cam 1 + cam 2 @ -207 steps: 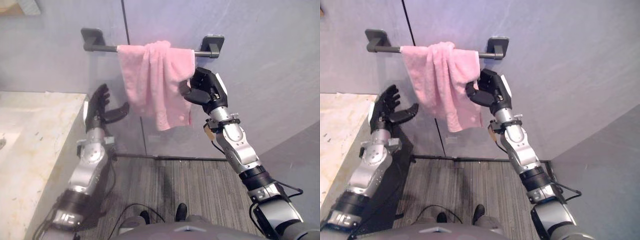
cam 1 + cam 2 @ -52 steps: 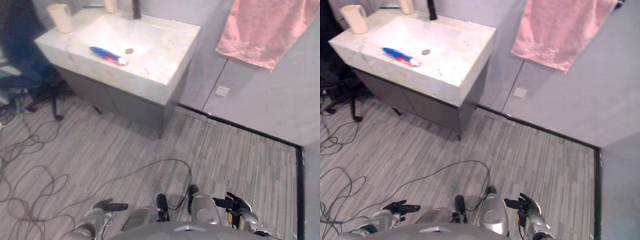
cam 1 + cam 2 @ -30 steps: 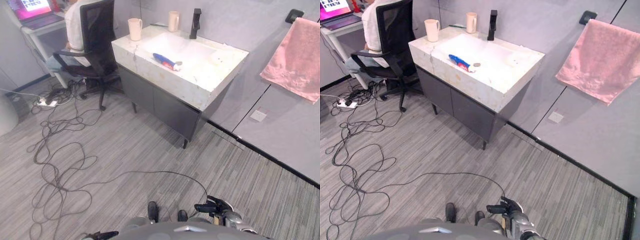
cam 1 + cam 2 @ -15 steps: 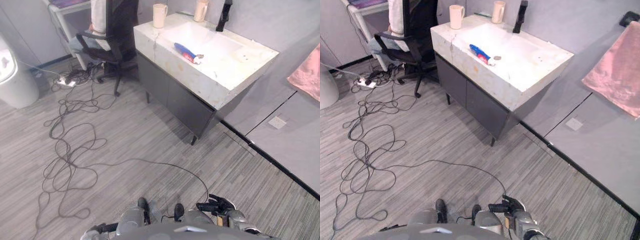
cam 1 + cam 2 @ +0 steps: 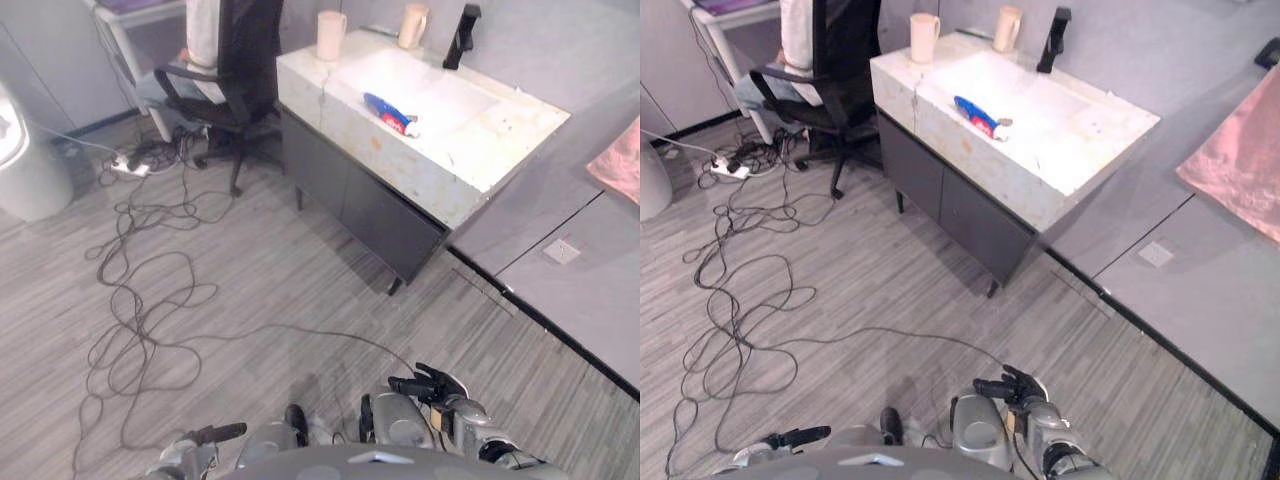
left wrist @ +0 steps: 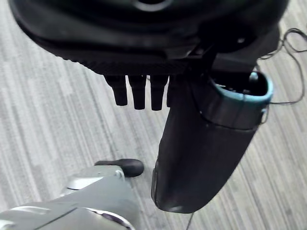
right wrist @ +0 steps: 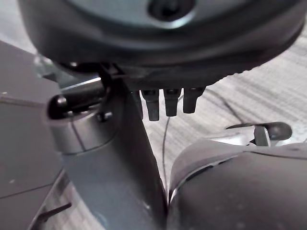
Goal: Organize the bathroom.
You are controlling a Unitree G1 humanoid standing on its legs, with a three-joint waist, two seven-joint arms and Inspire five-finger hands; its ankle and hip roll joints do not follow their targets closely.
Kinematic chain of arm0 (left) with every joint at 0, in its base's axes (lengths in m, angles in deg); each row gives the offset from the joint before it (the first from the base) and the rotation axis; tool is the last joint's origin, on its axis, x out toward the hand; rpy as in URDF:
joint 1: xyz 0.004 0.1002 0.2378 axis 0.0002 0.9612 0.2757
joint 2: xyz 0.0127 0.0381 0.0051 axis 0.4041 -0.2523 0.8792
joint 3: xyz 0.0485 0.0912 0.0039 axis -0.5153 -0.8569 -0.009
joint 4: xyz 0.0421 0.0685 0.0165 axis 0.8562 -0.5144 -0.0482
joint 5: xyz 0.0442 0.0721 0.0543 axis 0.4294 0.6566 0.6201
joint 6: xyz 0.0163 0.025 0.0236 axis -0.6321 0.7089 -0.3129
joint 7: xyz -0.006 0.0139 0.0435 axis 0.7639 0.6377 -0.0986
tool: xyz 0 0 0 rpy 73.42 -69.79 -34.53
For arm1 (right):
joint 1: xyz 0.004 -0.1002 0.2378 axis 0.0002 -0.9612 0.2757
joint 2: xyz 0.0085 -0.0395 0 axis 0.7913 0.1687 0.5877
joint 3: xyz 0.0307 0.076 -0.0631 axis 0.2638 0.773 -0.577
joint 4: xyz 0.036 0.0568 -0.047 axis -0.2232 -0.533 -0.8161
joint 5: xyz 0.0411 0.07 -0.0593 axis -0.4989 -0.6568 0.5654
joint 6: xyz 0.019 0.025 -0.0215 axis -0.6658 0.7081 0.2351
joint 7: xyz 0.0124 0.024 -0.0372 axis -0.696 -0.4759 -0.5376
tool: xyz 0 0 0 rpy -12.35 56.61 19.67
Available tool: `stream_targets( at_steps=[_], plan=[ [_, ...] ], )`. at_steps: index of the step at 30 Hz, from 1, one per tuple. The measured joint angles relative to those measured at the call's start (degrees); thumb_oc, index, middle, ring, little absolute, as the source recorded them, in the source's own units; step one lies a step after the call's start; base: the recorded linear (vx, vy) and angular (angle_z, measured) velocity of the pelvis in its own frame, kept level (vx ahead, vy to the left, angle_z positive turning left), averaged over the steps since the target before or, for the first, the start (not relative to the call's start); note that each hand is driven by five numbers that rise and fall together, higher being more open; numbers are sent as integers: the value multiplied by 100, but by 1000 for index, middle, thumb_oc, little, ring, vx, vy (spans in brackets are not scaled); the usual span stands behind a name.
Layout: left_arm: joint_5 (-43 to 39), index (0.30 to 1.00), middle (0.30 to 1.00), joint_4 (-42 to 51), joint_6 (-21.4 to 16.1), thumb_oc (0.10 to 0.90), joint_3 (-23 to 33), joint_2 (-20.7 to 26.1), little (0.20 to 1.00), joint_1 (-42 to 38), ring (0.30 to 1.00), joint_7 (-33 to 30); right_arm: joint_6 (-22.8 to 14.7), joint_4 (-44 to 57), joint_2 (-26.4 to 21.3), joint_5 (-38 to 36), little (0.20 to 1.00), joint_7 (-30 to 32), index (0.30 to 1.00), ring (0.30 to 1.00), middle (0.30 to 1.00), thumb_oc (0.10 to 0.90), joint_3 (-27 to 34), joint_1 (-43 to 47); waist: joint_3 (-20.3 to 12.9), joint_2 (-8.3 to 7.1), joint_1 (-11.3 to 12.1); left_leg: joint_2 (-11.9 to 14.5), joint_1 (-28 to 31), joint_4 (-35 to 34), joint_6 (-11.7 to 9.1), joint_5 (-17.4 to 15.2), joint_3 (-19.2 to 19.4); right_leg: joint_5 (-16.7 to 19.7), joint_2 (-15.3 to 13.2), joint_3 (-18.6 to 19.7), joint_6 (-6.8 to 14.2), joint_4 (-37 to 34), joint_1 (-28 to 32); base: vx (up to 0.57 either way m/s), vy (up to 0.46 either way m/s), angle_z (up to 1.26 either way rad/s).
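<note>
Pink towel (image 5: 1240,165) hung — toothpaste tube (image 5: 391,112) lies on sink's front rim, unsorted; left robot hand (image 5: 205,436), right robot hand (image 5: 428,386) released, empty.

Pale cream marbled sink counter (image 5: 500,140) over dark grey cabinet (image 5: 370,205) at one o'clock, blue-and-red tube (image 5: 391,112) on front rim of white basin, two cream cups (image 5: 330,34), black tap (image 5: 459,33), pink towel (image 5: 1232,168) at three o'clock, grey striped floor (image 5: 250,290), black chair (image 5: 240,60).

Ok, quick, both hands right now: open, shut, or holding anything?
Left hand: open, fingers straight, holding nothing, hanging low by the floor.
Right hand: open, fingers relaxed and spread, holding nothing, also low.
</note>
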Motion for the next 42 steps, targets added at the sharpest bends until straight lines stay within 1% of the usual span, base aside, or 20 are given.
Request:
stream_targets(
  at_steps=[2,6,9,12,14,15,18,20,22,24,25,27,29,30,35,37,38,39,40,42],
  plan=[
    [146,900,900,10,0,800,-22,-10,900,11,900,11,34,-20,-66,240,900,-52,900,900,900,800,-22,11,-114,92,-2,-11,82,-201,27,55,-6,-374,72,-27,75,-277,8,327,33,11],
    [227,900,900,60,-41,800,-359,-42,900,178,900,-71,167,-102,-55,425,900,0,900,900,900,800,-209,-110,-231,12,-14,-251,536,-1081,-161,334,-22,-812,341,-435,-86,-3735,768,399,29,-7],
    [226,900,900,54,-140,800,-447,-149,900,114,900,-149,147,121,-31,389,900,10,900,900,900,800,-207,-185,-153,-175,-247,-506,662,-1279,-73,276,-41,-148,369,-562,11,-5004,482,392,10,3],
    [224,900,900,75,-248,800,-557,-231,900,121,900,-201,115,197,17,388,900,7,900,900,900,800,-199,-151,-121,-290,-365,-592,936,-1231,-116,42,-88,216,285,-663,67,-5023,257,568,-12,23],
    [226,900,900,212,-381,800,-651,-256,900,228,900,-216,103,139,84,344,900,14,900,900,900,800,-63,-266,-285,-378,-489,-547,1365,-1027,-361,-434,-466,216,195,-361,4,-4334,423,515,39,71],
    [226,900,900,220,-423,800,-670,-311,900,225,900,-200,113,-36,50,340,900,34,900,900,900,800,-4,-287,-397,-169,-452,-330,1537,-820,-666,-689,-585,147,464,-346,-325,-4183,628,471,47,58],
    [291,900,900,204,-515,800,-634,-287,900,159,900,-123,175,-178,-6,359,900,89,900,900,900,800,-29,-260,-444,-120,-450,-155,1398,-5,-1032,-859,-671,59,644,-322,-584,-4356,1007,247,20,24],
    [393,900,900,219,-619,800,-636,-327,900,58,900,-92,223,-205,-216,375,900,109,900,900,900,800,-135,-277,-477,-48,-470,-202,785,1503,-1489,-949,-935,15,737,-259,-738,-4761,1446,406,47,-12],
    [393,900,900,240,-609,800,-630,-332,900,-233,900,-79,380,-256,-343,361,900,154,900,900,900,800,-140,-289,-339,-115,-474,-359,-145,3612,-2234,-443,-1542,-104,774,-161,-972,-5070,1875,376,55,-8],
    [399,900,900,242,-609,800,-621,-334,900,-415,900,-60,441,-383,-355,312,900,223,900,900,900,800,-177,-272,-301,-148,-460,-379,-858,3941,-1799,-554,-1454,-221,746,-72,-1179,-5020,1914,356,114,-19],
    [399,900,900,242,-609,800,-621,-334,900,-415,900,-60,441,-383,-355,312,900,223,900,900,900,800,-177,-272,-301,-148,-460,-379,-858,3941,-1799,-554,-1454,-221,746,-72,-1179,-5020,1914,290,125,-40],
    [396,900,900,233,-595,800,-637,-280,900,-458,900,-75,488,-418,-280,165,900,259,900,900,900,800,-255,-263,-153,-305,-481,-326,-941,1920,-1048,-727,-1371,-369,644,309,-1138,-4964,2040,342,180,-77],
    [397,900,900,224,-551,800,-641,-255,900,-427,900,-75,479,-450,-255,131,900,268,900,900,900,800,-303,-284,-140,-329,-498,-209,-828,1099,-876,-606,-1373,-447,647,444,-987,-4852,2049,427,252,-70],
    [399,900,900,222,-467,800,-725,-204,900,-421,900,-82,456,-437,-240,87,900,295,900,900,900,800,-362,-320,-125,-317,-656,-72,-507,322,-772,20,-1323,-672,641,540,-786,-4739,2202,570,361,-59],
    [401,900,900,312,-368,800,-987,84,900,-477,900,-126,549,-436,57,-82,900,389,900,900,900,800,-358,-623,-234,-541,-625,-178,-8,-211,-733,194,-1066,-743,465,855,-498,-4348,2018,448,383,-43],
    [416,900,900,189,-334,800,-1097,186,900,-488,900,-138,534,-447,192,-254,900,479,900,900,900,800,-346,-569,-186,-636,-569,-258,-195,739,-775,-10,-1247,-213,348,975,-317,-4121,1947,365,543,-75],
    [413,900,900,196,-338,800,-1090,176,900,-461,900,-116,530,-461,126,-249,900,513,900,900,900,800,-284,-491,-187,-557,-503,-202,-252,624,-725,-215,-1343,-216,367,1020,-317,-3816,1830,307,571,-82],
    [415,900,900,192,-321,800,-1095,89,900,-558,900,-70,518,-504,-32,-255,900,540,900,900,900,800,-213,-475,-154,-277,-478,33,-148,-25,-663,-205,-1321,-251,487,961,-270,-3339,1562,240,462,-87],
    [461,900,900,161,-252,800,-1092,41,900,-601,900,-23,469,-501,-122,-262,900,547,900,900,900,800,-202,-454,-101,-146,-487,106,-96,-95,-692,73,-1166,-313,470,936,-190,-3001,1428,276,549,-82],
    [642,900,900,156,-111,800,-1091,28,900,-587,900,30,406,-429,-186,-296,900,591,900,900,900,800,-115,-477,-142,-62,-565,-56,45,-137,-639,75,-970,-350,314,910,-123,-2449,1193,191,393,-49]
  ],
)
